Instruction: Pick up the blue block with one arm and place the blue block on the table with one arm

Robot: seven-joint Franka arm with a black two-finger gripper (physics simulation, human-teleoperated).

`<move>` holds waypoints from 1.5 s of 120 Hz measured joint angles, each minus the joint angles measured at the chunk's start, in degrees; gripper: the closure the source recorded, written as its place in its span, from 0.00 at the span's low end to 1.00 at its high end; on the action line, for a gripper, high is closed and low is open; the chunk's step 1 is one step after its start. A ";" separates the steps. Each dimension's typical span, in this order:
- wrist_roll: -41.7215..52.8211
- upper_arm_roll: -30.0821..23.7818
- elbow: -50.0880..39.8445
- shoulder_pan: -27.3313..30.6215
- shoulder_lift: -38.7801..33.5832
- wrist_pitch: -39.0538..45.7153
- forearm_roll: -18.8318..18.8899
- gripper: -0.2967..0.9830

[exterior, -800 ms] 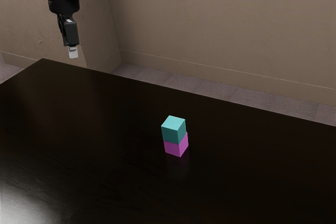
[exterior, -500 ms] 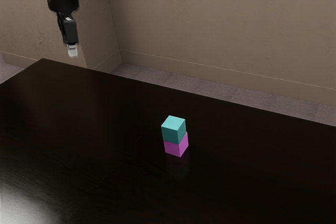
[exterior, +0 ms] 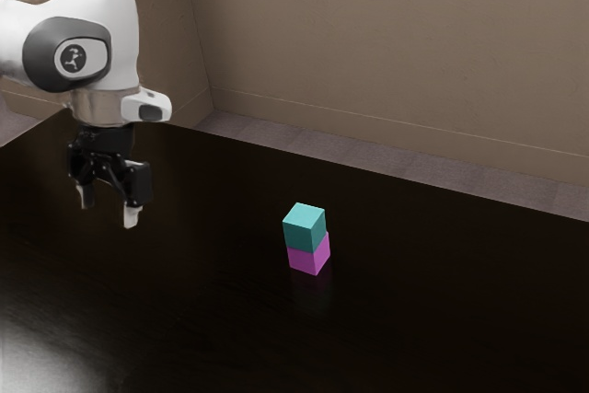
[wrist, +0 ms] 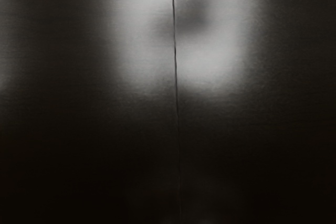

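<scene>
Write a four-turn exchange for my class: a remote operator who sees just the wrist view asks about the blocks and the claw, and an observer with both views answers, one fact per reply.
Operator: I see a thin dark line running down a shiny, dark tabletop. Where is the blue block?
Observer: The blue-green block, the nearest match for blue, sits on top of a magenta block.
Operator: Is the claw open or shut?
Observer: Open: its two fingers stand apart in the exterior view.
</scene>
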 joint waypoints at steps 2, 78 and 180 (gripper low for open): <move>-0.99 1.28 -0.62 -1.01 0.74 1.25 0.02 0.23; -21.30 8.14 11.52 -12.55 26.67 34.58 -1.03 0.23; -22.98 2.98 27.48 -12.86 45.33 35.13 -2.63 0.23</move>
